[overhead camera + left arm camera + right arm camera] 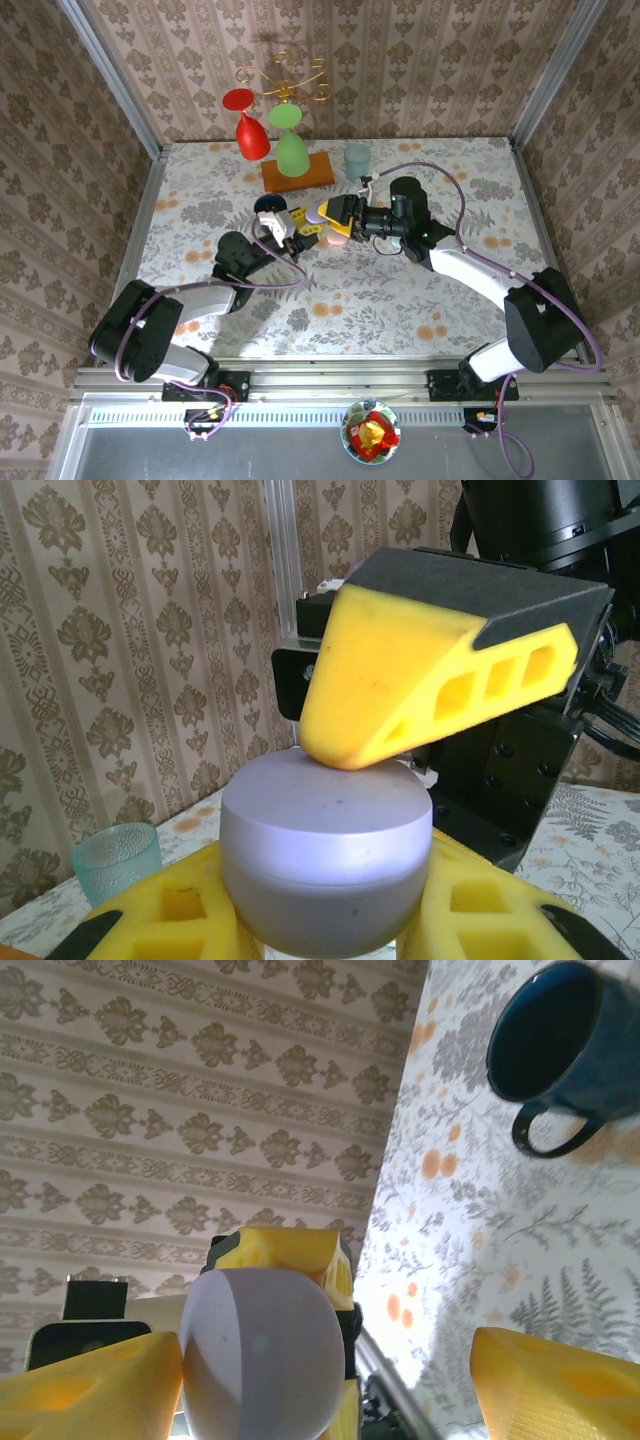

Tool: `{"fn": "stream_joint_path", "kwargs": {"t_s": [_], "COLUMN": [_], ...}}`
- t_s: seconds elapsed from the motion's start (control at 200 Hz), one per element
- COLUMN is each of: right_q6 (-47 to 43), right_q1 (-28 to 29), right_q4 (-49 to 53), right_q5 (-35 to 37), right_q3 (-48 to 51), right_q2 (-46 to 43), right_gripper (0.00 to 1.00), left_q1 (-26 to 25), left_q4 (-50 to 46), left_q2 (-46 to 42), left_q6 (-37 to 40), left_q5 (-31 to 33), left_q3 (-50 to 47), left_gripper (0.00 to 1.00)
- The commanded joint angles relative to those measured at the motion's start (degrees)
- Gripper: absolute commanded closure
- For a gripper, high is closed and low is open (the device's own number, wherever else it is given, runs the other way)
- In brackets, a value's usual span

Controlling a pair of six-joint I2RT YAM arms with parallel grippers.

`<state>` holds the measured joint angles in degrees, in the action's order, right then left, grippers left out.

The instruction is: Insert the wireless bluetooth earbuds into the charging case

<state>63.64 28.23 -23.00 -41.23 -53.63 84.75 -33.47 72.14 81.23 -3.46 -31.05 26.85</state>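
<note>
One right pincer (325,1360) finger (390,680) touches lilac case (325,830) top.

Smooth satin-plastic lilac case (325,850); matt, faintly grainy yellow fingers (390,680).

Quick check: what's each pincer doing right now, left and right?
Left pincer: closed on the lilac case.
Right pincer: open, one finger touching the case's top.
</note>
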Motion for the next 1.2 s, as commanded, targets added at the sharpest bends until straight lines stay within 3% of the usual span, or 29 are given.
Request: {"fn": "stream_joint_path", "kwargs": {"t_s": [0.0, 0.27, 0.4, 0.525, 0.615, 0.825, 0.93, 1.195], "right_q6": [3.5, 3.4, 2.6, 1.0, -0.5, -2.7, -4.0, -8.5], "right_q1": [-0.3, -0.9, -1.0, -1.2, -1.7, -4.6, -6.2, -7.3], "right_q4": [-6.1, -6.6, -6.7, -5.7, -4.1, 0.1, 2.3, 6.4], "right_q5": [-3.7, -2.8, -2.5, -1.2, 0.7, 5.8, 7.5, 12.8], "right_q3": [1.0, 1.9, 2.1, 2.5, 2.9, 6.2, 8.3, 13.9], "right_q2": [0.5, 0.3, -0.3, -1.3, -2.4, -4.6, -4.6, 0.1], "right_gripper": [0.31, 0.7, 0.8, 0.83, 0.83, 0.83, 0.83, 0.83], "left_q1": [-0.5, -0.5, -0.6, -0.5, -0.4, -0.6, -0.8, -3.2], "left_q4": [2.1, 2.0, 2.0, 1.8, -0.5, -18.2, -26.1, -38.1], "left_q2": [-1.0, -0.9, -0.8, -2.2, -3.4, -8.1, -9.9, -9.1], "left_q6": [-1.0, 0.0, 1.0, 1.2, 2.2, 10.3, 13.3, 18.2], "left_q5": [-0.4, -0.3, -0.3, -0.5, -0.9, -0.1, -1.5, -4.7], "left_q3": [0.6, 0.3, -0.2, -1.3, -2.2, -2.7, -2.4, -0.4], "left_gripper": [0.74, 0.74, 0.73, 0.69, 0.54, 0.24, 0.14, 0.08]}}
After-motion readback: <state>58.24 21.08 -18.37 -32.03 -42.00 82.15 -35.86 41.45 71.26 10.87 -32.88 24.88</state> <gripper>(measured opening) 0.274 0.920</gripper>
